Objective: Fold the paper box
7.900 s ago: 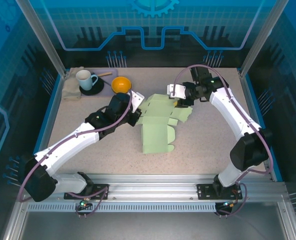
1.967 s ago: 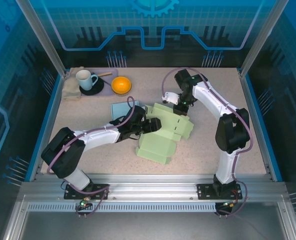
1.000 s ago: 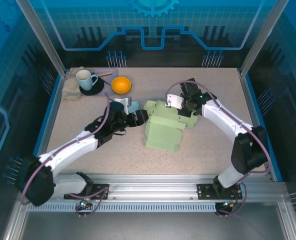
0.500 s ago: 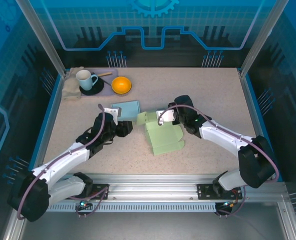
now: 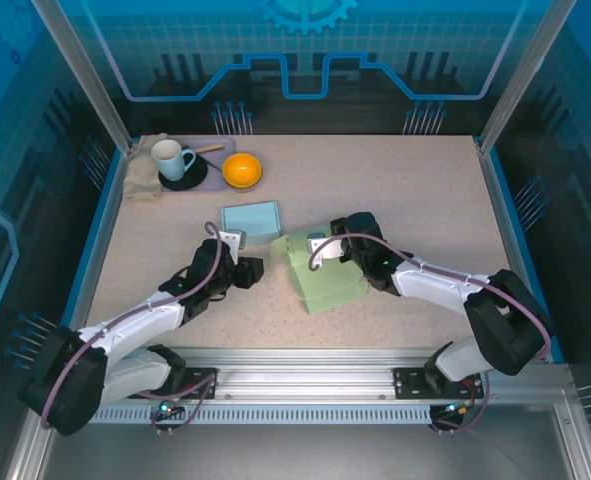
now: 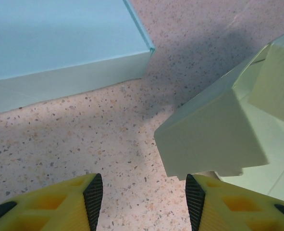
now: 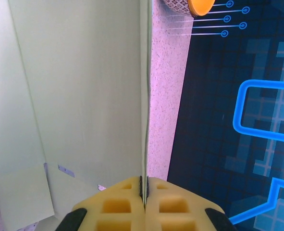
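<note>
A: Where is the paper box (image 5: 327, 280)?

B: Just below the centre of the top view, on the desk (image 5: 415, 190). It is a pale green card shell, partly raised, with a loose flap sticking out toward the upper left.

A: Which arm has hold of it?

B: The right gripper (image 5: 322, 245) sits at the box's upper edge. In its wrist view the pads are pressed together on a thin upright panel, seen edge-on. The left gripper (image 5: 250, 272) lies just left of the box and apart from it. In its own wrist view the fingers are spread, with bare desk between them and the box's corner ahead on the right.

A: So which step is this?

B: It looks like mid-fold: one wall is pinned upright, and the left-hand flap is not yet tucked. The next move probably calls for the left gripper to reach that corner and press or pinch the flap inward while the right holds steady. It should go gently, since thin card buckles.

A: Is anything in the way?

B: A flat blue box (image 5: 251, 218) lies near, up and to the left. An orange bowl (image 5: 241, 170) and a mug (image 5: 170, 158) stand well apart in the upper left.
</note>
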